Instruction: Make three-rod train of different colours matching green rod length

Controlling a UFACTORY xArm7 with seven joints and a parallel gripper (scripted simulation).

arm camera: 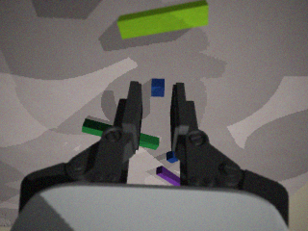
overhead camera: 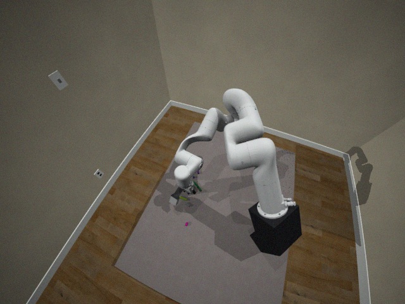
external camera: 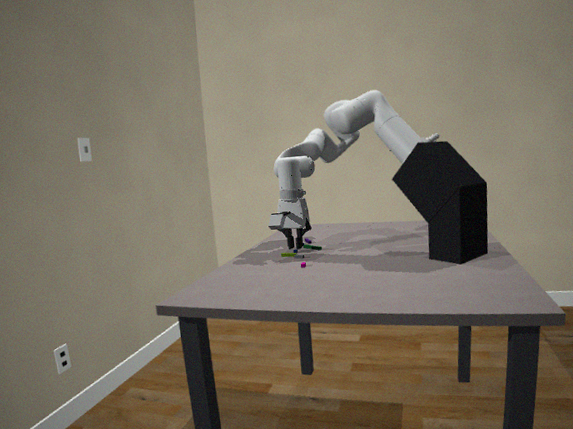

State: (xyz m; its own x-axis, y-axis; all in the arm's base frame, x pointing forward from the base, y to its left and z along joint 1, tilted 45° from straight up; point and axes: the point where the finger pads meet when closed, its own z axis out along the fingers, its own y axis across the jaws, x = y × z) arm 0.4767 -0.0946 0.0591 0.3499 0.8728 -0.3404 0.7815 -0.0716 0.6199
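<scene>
In the wrist view my gripper [arm camera: 156, 96] hangs a little above the table, its fingers partly apart with nothing between them. A small blue rod [arm camera: 157, 87] lies on the table just past the fingertips, in line with the gap. The lime rod [arm camera: 164, 19] lies flat farther ahead. The green rod lies under the left finger, partly hidden. A second blue rod [arm camera: 171, 156] and a purple rod [arm camera: 167, 175] show below the right finger. The magenta rod [external camera: 303, 264] lies apart, nearer the table's front. In the exterior view the gripper [external camera: 295, 243] stands over the rod cluster.
The arm's black base [external camera: 446, 203] stands on the right side of the table. The rods lie near the table's far left part, with the left edge [external camera: 199, 279] close by. The arm hides part of the cluster in the top view.
</scene>
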